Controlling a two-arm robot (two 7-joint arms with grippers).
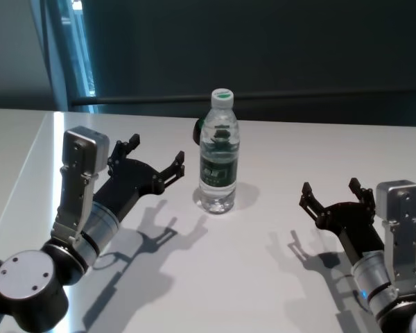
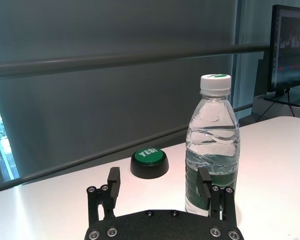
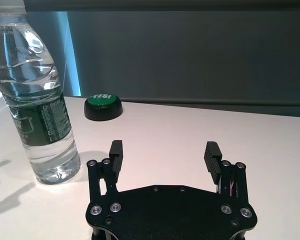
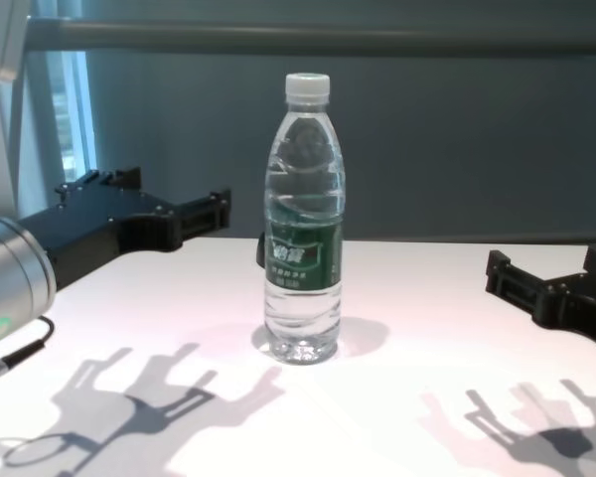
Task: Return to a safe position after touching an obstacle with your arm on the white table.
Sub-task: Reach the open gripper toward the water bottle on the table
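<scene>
The obstacle, a clear water bottle point(image 1: 218, 154) with a white cap and dark green label, stands upright on the white table point(image 1: 263, 277). It also shows in the chest view point(image 4: 303, 229) and both wrist views point(image 2: 212, 150) point(image 3: 37, 110). My left gripper point(image 1: 156, 154) is open and empty, held above the table just left of the bottle and apart from it, with one finger point(image 2: 204, 181) near the bottle's side. My right gripper point(image 1: 331, 189) is open and empty, low over the table to the bottle's right, well apart from it.
A black push button with a green "YES!" top point(image 3: 103, 106) sits on the table behind the bottle, and is mostly hidden by it in the head view point(image 1: 196, 132). A dark wall with a rail runs along the table's far edge.
</scene>
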